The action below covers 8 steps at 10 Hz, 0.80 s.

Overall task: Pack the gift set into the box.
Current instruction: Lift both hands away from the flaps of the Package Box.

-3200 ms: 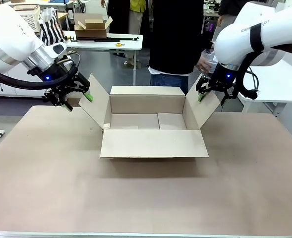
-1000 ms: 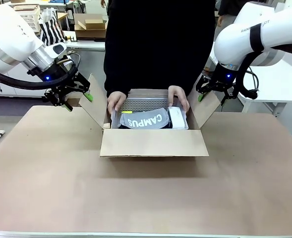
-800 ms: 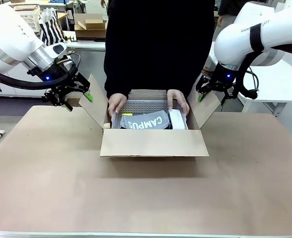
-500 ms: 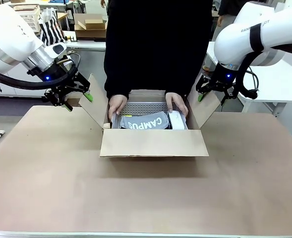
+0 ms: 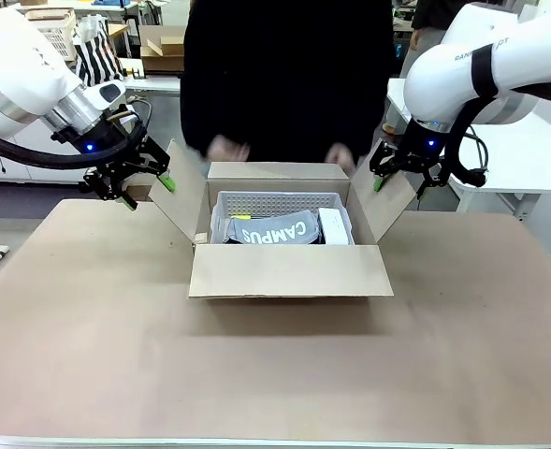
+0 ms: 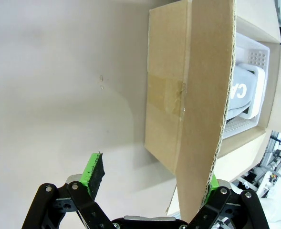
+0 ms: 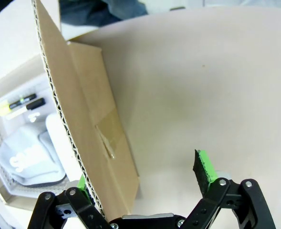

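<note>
The box (image 5: 289,269) stands open in the middle of the table, its four flaps spread out. Inside lies the gift set (image 5: 280,227): a white perforated tray holding a grey item printed CAMPUS and a small white box. My left gripper (image 5: 146,190) is open, one green pad resting against the box's left flap (image 6: 204,95). My right gripper (image 5: 399,180) is also open, with one pad against the right flap (image 7: 78,119). Part of the gift set (image 6: 247,90) (image 7: 30,148) shows past the flap in each wrist view. The person's hands (image 5: 226,150) hover blurred above the far flap.
The person in black (image 5: 284,75) stands close behind the box. A smaller tan carton (image 5: 167,47) sits on a far table. A white table (image 5: 528,159) lies at the right. Brown tabletop (image 5: 275,374) stretches in front of the box.
The person's hands have let go of the gift set and drawn up and back out of the box. Both grippers are where they were.
</note>
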Tool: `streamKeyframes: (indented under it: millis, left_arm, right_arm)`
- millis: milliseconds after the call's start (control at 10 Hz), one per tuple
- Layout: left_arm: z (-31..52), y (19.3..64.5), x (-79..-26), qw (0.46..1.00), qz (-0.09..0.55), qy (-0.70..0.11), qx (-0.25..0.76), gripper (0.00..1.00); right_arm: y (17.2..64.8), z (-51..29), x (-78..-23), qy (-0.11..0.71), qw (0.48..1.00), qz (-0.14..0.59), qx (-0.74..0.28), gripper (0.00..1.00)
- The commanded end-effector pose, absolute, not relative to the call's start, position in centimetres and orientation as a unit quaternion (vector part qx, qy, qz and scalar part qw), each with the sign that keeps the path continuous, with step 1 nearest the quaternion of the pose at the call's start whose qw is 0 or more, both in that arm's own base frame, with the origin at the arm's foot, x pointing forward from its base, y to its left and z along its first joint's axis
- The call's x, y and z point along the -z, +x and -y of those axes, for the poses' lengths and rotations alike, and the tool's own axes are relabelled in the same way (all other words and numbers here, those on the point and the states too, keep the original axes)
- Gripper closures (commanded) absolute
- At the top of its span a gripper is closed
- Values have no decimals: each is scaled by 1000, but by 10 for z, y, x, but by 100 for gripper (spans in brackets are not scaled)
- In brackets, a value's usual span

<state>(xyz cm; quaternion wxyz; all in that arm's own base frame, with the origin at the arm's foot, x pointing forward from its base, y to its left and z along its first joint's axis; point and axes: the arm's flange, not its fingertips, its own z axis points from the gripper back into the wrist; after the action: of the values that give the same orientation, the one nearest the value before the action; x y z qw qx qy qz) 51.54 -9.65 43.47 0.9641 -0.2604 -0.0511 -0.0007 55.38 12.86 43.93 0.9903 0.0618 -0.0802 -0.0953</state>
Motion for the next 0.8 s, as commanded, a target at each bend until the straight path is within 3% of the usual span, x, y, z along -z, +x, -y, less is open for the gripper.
streamKeyframes:
  millis: [0, 700]
  left_arm:
    - [97, 515, -436, 967, 51, -251, -7, 0]
    - [97, 515, -436, 967, 51, -251, -7, 0]
  right_arm:
    - [555, -129, -438, 49, 991, 77, 96, 0]
    - [555, -129, -438, 49, 991, 77, 96, 0]
